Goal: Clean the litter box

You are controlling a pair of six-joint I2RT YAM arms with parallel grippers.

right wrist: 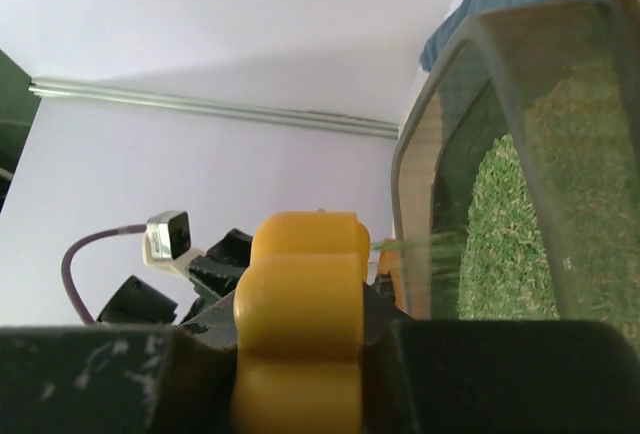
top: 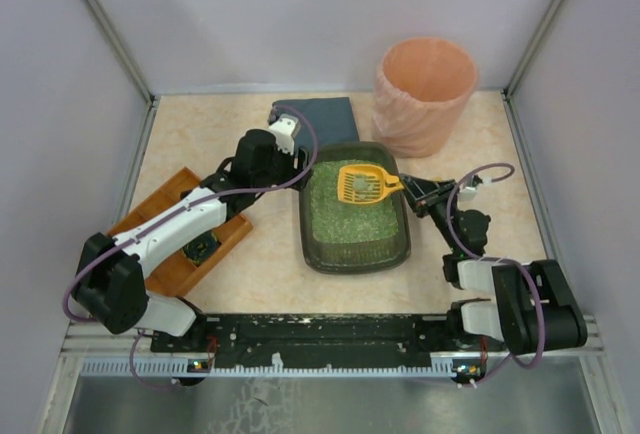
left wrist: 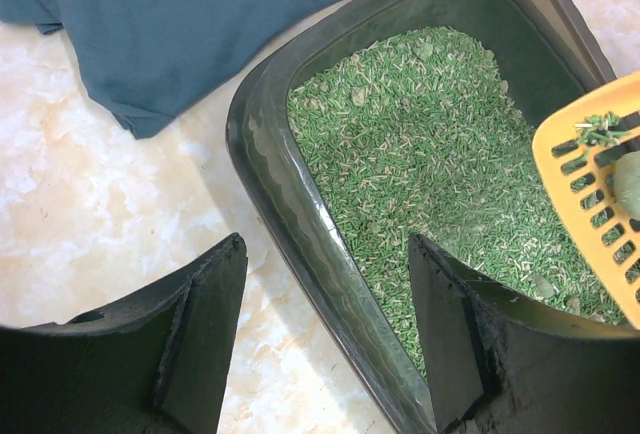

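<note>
The fingers of the left gripper stand spread, one outside over the table and one inside above the litter. The rim of the litter box runs below them. It sits well clear of both fingers, so nothing is clamped.

The fingers of the right gripper are pressed onto the yellow handle of the scoop. The slotted blade hangs over the upper half of the box and carries a few granules and a greyish lump.

The litter box lies at the centre of the overhead view, between the two arms, with its long axis running bottom to top of the frame. Its left wall lies below the left fingers. The scoop handle points right, toward the right arm.

The peach bin stands above and right of the box, nearer the right arm. The next move is probably to carry the loaded scoop up and right to the bin. The left gripper could close on the wall to steady the box.
</note>
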